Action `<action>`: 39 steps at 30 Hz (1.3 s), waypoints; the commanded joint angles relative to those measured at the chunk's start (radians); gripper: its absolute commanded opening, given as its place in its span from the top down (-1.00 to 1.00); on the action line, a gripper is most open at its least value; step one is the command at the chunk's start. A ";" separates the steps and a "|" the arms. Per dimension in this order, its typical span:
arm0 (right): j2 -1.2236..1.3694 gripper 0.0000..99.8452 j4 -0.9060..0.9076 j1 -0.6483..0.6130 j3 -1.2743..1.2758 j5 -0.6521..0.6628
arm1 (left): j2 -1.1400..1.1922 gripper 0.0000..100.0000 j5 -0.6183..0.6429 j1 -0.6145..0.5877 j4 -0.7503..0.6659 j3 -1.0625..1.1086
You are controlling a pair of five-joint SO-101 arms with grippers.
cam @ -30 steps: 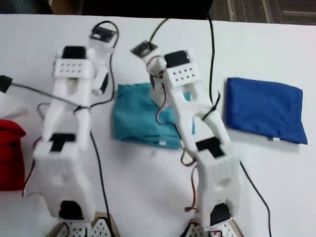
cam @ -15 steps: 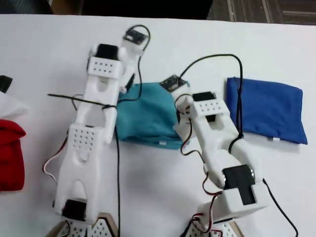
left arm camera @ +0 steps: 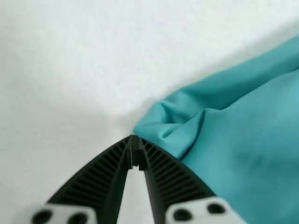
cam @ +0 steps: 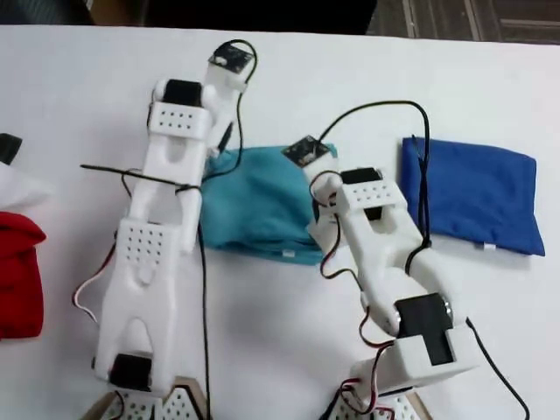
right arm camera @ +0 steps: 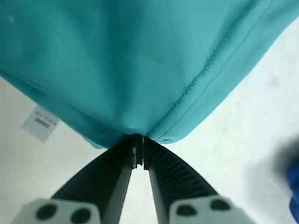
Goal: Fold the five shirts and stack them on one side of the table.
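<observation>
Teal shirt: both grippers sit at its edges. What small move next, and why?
Probably raise both slightly together: the left gripper looks shut on a bunched corner of the teal fabric shirt, the right gripper on its stitched hem, so lifting would test both holds.

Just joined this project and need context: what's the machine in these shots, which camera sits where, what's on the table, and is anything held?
These are two small white robot arms mounted side by side at a white table. The high view comes from a fixed camera looking down on the left arm and the right arm. The other two pictures come from a camera on each arm's wrist, looking along its black fingers. On the table lie a teal shirt in the middle, a folded blue shirt to its right and a red shirt at the left edge. The left gripper is shut on a bunched corner of the teal shirt. The right gripper is shut on its hemmed edge.
</observation>
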 commanded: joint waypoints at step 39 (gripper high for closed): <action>-0.067 0.96 -0.107 0.016 0.121 0.008 | 0.112 0.95 -0.078 -0.097 -0.147 -0.065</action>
